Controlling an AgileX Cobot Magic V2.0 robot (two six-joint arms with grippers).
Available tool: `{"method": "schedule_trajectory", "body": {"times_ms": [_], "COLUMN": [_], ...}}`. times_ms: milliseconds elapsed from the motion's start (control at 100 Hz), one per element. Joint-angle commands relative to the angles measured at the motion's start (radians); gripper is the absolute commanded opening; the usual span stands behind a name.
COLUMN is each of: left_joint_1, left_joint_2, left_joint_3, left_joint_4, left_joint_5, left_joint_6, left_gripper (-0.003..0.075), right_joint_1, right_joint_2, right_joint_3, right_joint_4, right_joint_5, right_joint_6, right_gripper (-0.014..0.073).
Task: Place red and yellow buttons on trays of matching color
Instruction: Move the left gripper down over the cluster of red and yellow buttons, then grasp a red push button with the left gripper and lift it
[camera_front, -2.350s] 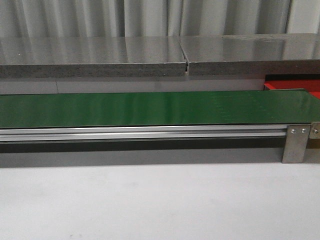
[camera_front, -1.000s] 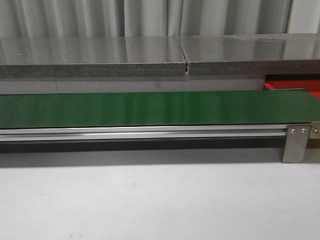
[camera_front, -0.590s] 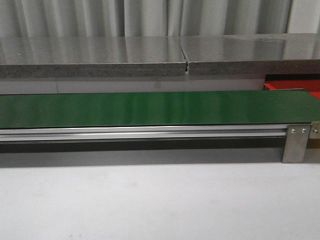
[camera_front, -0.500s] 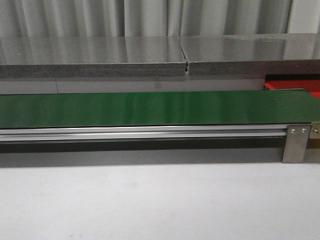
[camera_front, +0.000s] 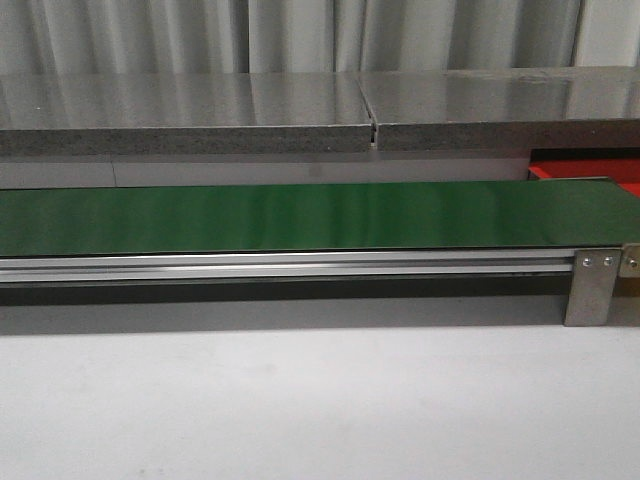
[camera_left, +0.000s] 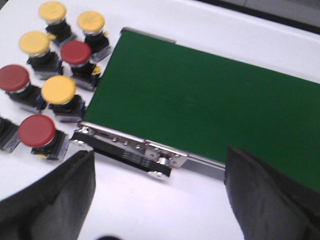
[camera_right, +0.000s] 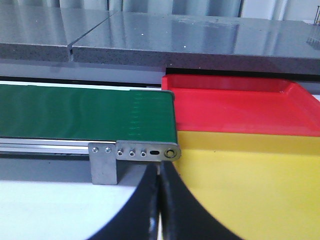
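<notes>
In the left wrist view, several yellow buttons (camera_left: 58, 89) and three red buttons (camera_left: 36, 130) stand clustered on the white table beside the end of the green belt (camera_left: 200, 105). My left gripper (camera_left: 160, 210) is open and empty; it hovers over the bare table near the belt's end bracket, apart from the buttons. In the right wrist view, the red tray (camera_right: 235, 102) lies beyond the yellow tray (camera_right: 250, 180), both at the belt's other end. My right gripper (camera_right: 160, 200) is shut and empty, in front of the yellow tray's near corner. Neither gripper shows in the front view.
The green belt (camera_front: 300, 215) runs across the front view on an aluminium rail (camera_front: 290, 265) with a metal end bracket (camera_front: 592, 285). A grey stone shelf (camera_front: 300, 120) lies behind it. A corner of the red tray (camera_front: 600, 172) shows at the far right.
</notes>
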Motion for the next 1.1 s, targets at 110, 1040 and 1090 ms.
{"method": "schedule_trajectory", "body": {"times_ms": [110,1040,1090], "left_joint_1": [0.121,0.3,0.3], "left_joint_2": [0.134,0.694,0.708], "left_joint_3": [-0.152,-0.478,-0.488], "left_joint_4": [-0.018,0.009,0.013], "left_joint_5": [0.11,0.309,0.311], "left_joint_6": [-0.011,-0.115,-0.124], "left_gripper": [0.0522,0.0516,0.0516], "right_joint_1": [-0.005,-0.005,-0.005], "right_joint_2": [-0.014,-0.014,-0.014], "right_joint_3": [-0.01,-0.01,-0.01], "right_joint_4": [-0.009,-0.009,-0.009], "right_joint_5": [-0.073,-0.073,-0.073], "right_joint_6": [-0.003,-0.003,-0.003], "right_gripper": [-0.0067,-0.0067,-0.0067]}}
